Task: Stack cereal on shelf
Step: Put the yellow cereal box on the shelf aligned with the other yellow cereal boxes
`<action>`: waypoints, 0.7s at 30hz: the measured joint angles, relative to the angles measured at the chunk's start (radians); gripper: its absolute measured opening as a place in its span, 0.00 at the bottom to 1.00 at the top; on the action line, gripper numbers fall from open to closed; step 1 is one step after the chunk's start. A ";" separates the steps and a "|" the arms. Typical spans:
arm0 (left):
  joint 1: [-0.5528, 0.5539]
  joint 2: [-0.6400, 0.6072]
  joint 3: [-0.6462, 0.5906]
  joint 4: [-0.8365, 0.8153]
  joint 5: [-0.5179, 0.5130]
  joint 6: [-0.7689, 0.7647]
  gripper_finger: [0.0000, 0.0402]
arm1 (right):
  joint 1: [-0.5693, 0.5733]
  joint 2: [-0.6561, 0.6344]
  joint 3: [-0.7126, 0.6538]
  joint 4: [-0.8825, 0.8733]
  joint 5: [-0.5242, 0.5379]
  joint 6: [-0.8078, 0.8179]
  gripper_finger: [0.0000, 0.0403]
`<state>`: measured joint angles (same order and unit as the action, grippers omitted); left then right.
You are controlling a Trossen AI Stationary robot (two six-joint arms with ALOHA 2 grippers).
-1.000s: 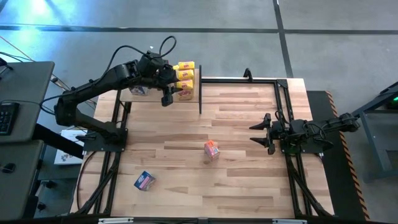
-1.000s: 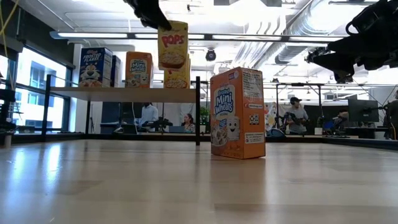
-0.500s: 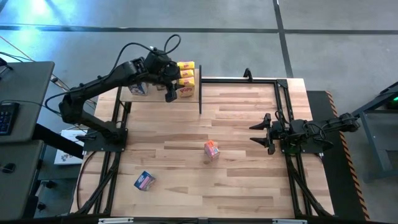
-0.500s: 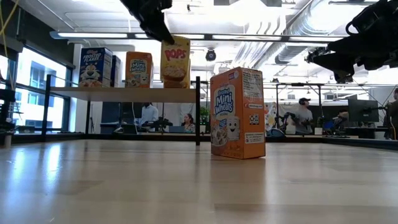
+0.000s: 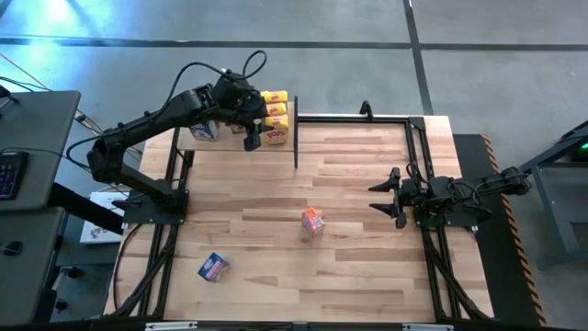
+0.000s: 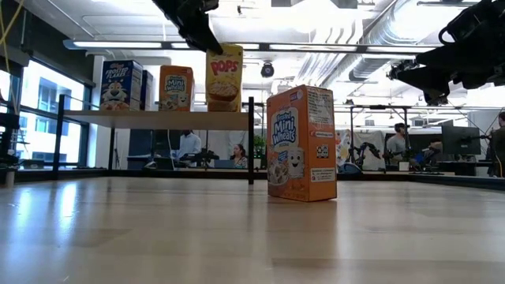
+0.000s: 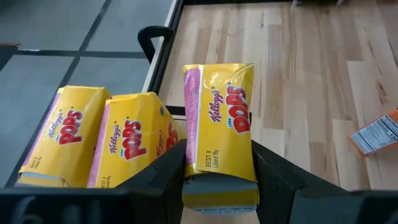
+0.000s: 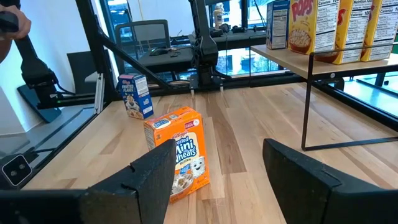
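from above, the shelf (image 5: 289, 138) sits at the far left corner of the table (image 5: 349, 267). the left gripper (image 5: 258, 131) is over the shelf, closed on a yellow pops box (image 5: 273, 137) at the shelf's near edge, just beside two more yellow boxes (image 5: 275, 103) farther back. an orange box (image 5: 313, 221) stands on the table well in front of the shelf, and a blue box (image 5: 213, 268) lies farther still from it, toward the near left. the right gripper (image 5: 384, 195) waits well to the right of the shelf, fingers spread.

at table height, the pops box (image 6: 224, 76) appears to rest on the shelf board (image 6: 158, 118), though contact is hard to confirm. a frosted flakes box (image 6: 121, 85) and a mini wheats box (image 6: 177, 87) stand on the same board.

the left wrist view shows the held box (image 7: 221, 149) clamped between the fingers (image 7: 168, 168), beside two yellow boxes (image 7: 99, 140).

the right wrist view shows its fingers (image 8: 155, 180) wide apart, the orange box (image 8: 177, 152) and blue box (image 8: 134, 94) on the table before the shelf (image 8: 311, 62).
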<state>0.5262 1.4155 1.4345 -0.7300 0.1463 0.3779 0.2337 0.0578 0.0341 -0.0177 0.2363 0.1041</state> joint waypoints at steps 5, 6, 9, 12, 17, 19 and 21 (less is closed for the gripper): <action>0.000 0.000 0.000 -0.001 -0.001 -0.003 0.34 | 0.000 0.000 0.000 0.000 0.000 0.000 0.58; 0.000 0.004 0.000 -0.001 -0.002 -0.005 0.34 | 0.000 0.000 0.000 0.000 0.000 0.000 0.58; -0.003 0.028 0.001 -0.005 -0.002 -0.009 0.34 | 0.000 0.000 0.000 0.000 0.000 0.000 0.58; -0.002 0.045 0.000 -0.004 -0.006 -0.009 0.34 | 0.000 0.000 0.000 0.000 0.000 0.000 0.58; 0.004 0.046 0.000 0.003 -0.007 -0.008 0.34 | 0.000 0.000 0.000 0.000 0.000 0.000 0.58; 0.004 0.046 0.000 0.001 -0.007 -0.008 0.34 | 0.000 0.000 0.000 0.000 0.000 0.000 0.58; 0.011 0.046 0.000 -0.002 -0.007 -0.008 0.34 | 0.000 0.000 0.000 0.000 0.000 0.000 0.58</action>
<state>0.5372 1.4612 1.4349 -0.7318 0.1390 0.3695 0.2337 0.0578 0.0341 -0.0177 0.2359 0.1040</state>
